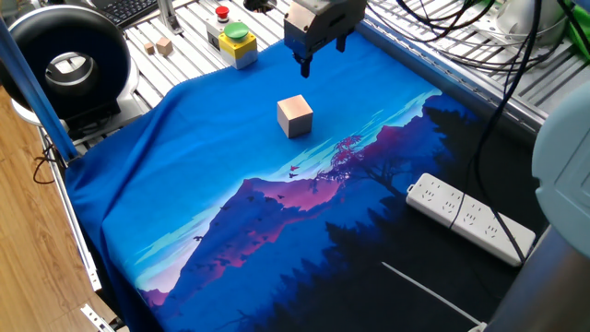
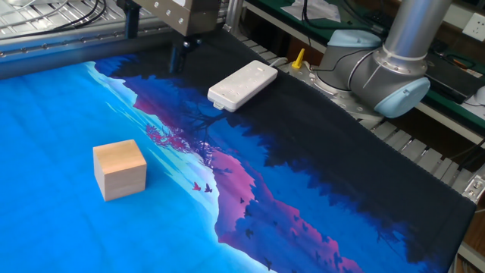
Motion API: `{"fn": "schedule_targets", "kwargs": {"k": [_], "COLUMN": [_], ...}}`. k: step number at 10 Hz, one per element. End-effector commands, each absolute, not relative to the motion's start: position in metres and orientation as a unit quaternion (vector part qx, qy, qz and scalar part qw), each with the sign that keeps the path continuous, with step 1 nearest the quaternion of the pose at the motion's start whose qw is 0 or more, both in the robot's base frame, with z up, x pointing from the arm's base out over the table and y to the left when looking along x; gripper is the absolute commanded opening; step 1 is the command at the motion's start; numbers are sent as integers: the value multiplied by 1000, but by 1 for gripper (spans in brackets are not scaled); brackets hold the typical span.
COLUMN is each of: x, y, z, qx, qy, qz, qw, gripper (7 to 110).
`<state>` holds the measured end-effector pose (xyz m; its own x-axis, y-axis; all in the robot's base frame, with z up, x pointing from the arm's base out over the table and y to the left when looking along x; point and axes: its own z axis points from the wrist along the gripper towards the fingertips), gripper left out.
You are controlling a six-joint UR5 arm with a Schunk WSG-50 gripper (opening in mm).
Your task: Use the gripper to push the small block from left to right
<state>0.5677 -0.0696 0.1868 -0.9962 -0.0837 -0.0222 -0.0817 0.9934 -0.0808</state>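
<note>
The small block (image 1: pixel 295 116), a light tan wooden cube, sits on the blue part of the printed cloth (image 1: pixel 212 184). It also shows in the other fixed view (image 2: pixel 120 168). The gripper (image 1: pixel 323 53) hangs above the cloth's far edge, behind the block and clear of it. Its two dark prongs stand apart with nothing between them. In the other fixed view the gripper (image 2: pixel 152 45) is at the top left, far beyond the block.
A white power strip (image 1: pixel 470 217) lies on the dark part of the cloth, also in the other view (image 2: pixel 242 85). A yellow box with a green button (image 1: pixel 236 41), two tiny wooden cubes (image 1: pixel 164 44) and a black round device (image 1: pixel 64 65) sit beyond the cloth. The arm's base (image 2: pixel 394 61) stands at the right.
</note>
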Motion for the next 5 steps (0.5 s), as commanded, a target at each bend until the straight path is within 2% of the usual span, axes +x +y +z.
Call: {"fn": "schedule_targets", "kwargs": {"k": [1, 5], "x": [572, 579], "y": [-89, -111], "z": [179, 177], "qx": [-67, -87], "qy": [996, 994], "qz": [-46, -57], "qw": [34, 46], "gripper": [7, 7]}}
